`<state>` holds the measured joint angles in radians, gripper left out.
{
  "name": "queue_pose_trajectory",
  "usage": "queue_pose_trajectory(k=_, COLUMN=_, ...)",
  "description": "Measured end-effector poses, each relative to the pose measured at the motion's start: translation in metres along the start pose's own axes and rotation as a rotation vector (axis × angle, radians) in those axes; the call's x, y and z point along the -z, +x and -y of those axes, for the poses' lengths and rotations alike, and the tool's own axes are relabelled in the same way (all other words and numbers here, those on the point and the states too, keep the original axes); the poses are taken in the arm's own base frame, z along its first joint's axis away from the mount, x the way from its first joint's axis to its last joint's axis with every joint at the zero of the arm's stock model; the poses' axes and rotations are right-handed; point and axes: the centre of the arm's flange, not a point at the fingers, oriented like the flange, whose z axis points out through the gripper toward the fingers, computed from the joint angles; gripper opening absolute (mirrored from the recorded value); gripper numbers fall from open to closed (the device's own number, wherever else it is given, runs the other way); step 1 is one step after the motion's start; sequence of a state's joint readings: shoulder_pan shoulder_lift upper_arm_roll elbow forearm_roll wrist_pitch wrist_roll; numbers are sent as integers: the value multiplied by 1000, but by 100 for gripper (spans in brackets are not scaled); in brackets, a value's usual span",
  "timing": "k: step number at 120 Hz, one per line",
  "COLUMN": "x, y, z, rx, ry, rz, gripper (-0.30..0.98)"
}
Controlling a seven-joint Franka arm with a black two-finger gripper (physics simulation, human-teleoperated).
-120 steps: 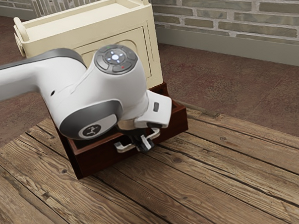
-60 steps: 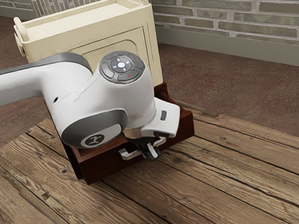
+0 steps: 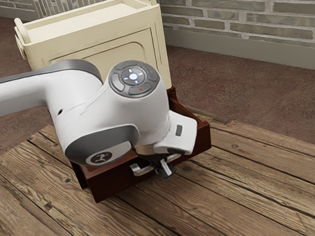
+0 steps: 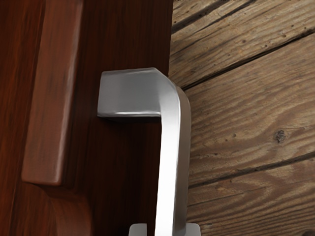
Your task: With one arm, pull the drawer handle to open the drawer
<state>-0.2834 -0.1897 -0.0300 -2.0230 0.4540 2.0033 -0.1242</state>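
In the exterior view my gripper [image 3: 167,168] points down at the silver drawer handle [image 3: 140,170], shut on its bar. The dark red drawer [image 3: 115,183] stands out from its cabinet, partly open, with my arm covering much of its inside. From the hand, the wrist view has the handle [image 4: 170,147] running down between the fingertips of my gripper [image 4: 166,230], one on the drawer side and one on the outer side. The drawer's front panel [image 4: 125,162] lies beside the bar.
A cream cart-like piece with raised end handles [image 3: 101,29] rises behind the cabinet in the exterior view. The wooden plank table [image 3: 248,190] extends in front of the drawer and toward that view's right. A brick wall [image 3: 245,28] is farther back.
My hand and the drawer have moved together toward the exterior view's lower right, and the drawer stands farther out. The cream piece has stayed put.
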Motion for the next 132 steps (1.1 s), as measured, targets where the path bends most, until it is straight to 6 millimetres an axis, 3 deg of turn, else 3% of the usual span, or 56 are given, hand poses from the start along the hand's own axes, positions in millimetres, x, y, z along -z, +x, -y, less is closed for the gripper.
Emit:
queue_pose_trajectory(k=56, x=4, y=1, z=-9, rx=0, ry=2, rz=-5, gripper=-9)
queue_pose_trajectory(k=97, x=18, y=-9, z=-8, rx=5, ry=-8, rz=-9, gripper=23)
queue_pose_trajectory(k=112, x=54, y=-16, z=-9, rx=12, ry=-13, rz=-47, gripper=29)
queue_pose_trajectory(k=118, x=80, y=-11, z=7, rx=62, ry=-50, rz=-65, gripper=35)
queue_pose_trajectory(k=123, x=99, y=-4, z=39, rx=138, ry=-90, rz=-68, gripper=41)
queue_pose_trajectory(k=132, x=101, y=-1, z=102, rx=273, ry=-159, rz=-23, gripper=49)
